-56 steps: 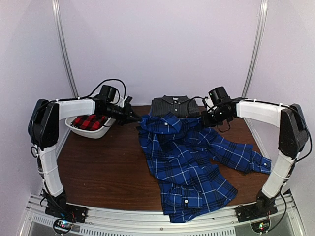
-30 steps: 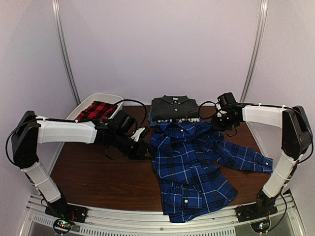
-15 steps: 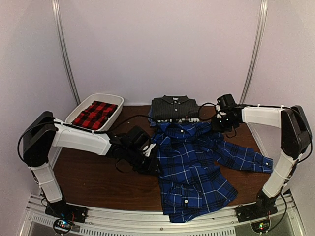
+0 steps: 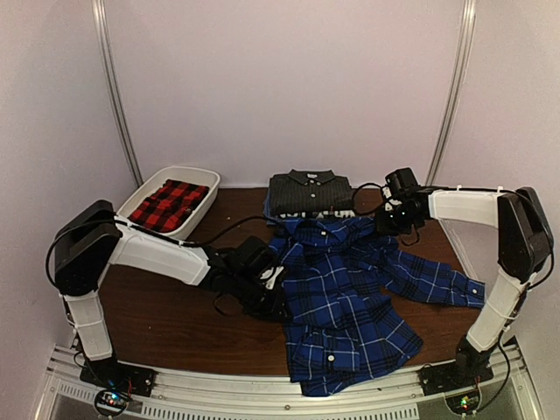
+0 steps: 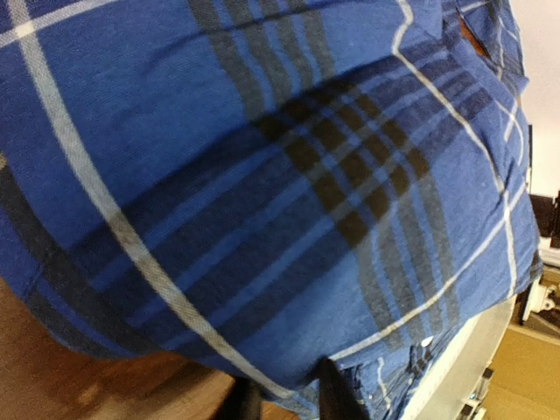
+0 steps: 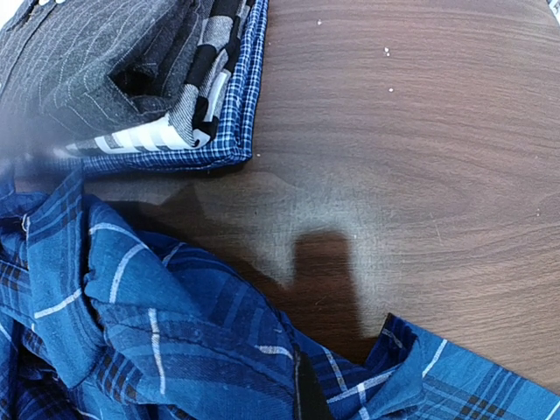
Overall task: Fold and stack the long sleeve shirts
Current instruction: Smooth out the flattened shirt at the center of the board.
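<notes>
The left gripper (image 4: 273, 296) lies low at the left edge of the blue-and-black plaid shirt (image 4: 341, 289). Soft cloth fills its wrist view and only two dark fingertips (image 5: 335, 395) show beneath, so I cannot tell whether they pinch it. The right gripper (image 4: 382, 225) sits at the shirt's far right shoulder, with one finger sliver (image 6: 303, 392) visible and its grip unreadable. The shirt sprawls rumpled over the wood-grain table (image 4: 175, 319), its near hem reaching the table's near edge. Beyond it a charcoal striped shirt (image 4: 308, 191) lies folded square with its collar up. Far left, a red-and-black plaid shirt (image 4: 171, 203) fills a white tub (image 4: 206, 181).
</notes>
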Controlling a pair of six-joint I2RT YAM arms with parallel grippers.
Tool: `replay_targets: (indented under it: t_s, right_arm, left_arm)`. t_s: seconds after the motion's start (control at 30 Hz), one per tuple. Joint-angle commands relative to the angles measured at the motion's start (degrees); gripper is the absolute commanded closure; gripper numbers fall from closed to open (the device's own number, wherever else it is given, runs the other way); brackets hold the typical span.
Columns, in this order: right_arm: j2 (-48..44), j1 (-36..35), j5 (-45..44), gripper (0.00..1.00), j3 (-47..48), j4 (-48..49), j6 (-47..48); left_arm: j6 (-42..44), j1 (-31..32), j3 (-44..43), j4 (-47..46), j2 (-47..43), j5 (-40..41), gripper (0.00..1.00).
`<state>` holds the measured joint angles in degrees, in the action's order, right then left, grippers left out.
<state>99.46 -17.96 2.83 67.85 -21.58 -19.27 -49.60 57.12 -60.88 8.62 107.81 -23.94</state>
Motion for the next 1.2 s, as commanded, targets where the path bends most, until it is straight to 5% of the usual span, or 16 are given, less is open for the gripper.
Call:
replay_targets:
  t_s: [0.0, 0.07, 0.43, 0.7, 1.17]
  right_arm:
    - [0.55, 0.37, 0.38, 1.0, -0.62, 0.84, 0.59]
    - [0.5, 0.37, 0.12, 1.0, -0.58, 0.82, 0.68]
    - [0.64, 1.54, -0.95, 1.0, -1.42, 0.84, 1.0]
    - [0.22, 3.36, -1.59, 1.0, -2.49, 0.6, 1.14]
    - [-0.51, 2.37, -0.27, 0.97, -3.84, 0.49, 1.51]
  left_arm:
    - [-1.13, 0.52, -1.2, -2.44, -1.97, 2.8, 0.91]
    - [-0.92, 0.53, -1.46, -0.5, -3.95, 5.06, 1.0]
    - [-1.93, -4.41, 4.19, 14.83, -22.96, 18.78, 1.0]
    - [3.82, -24.76, 12.19, 25.21, -39.65, 20.29, 1.0]
    - [16.25, -47.87, 6.7, 27.65, -36.0, 21.03, 1.0]
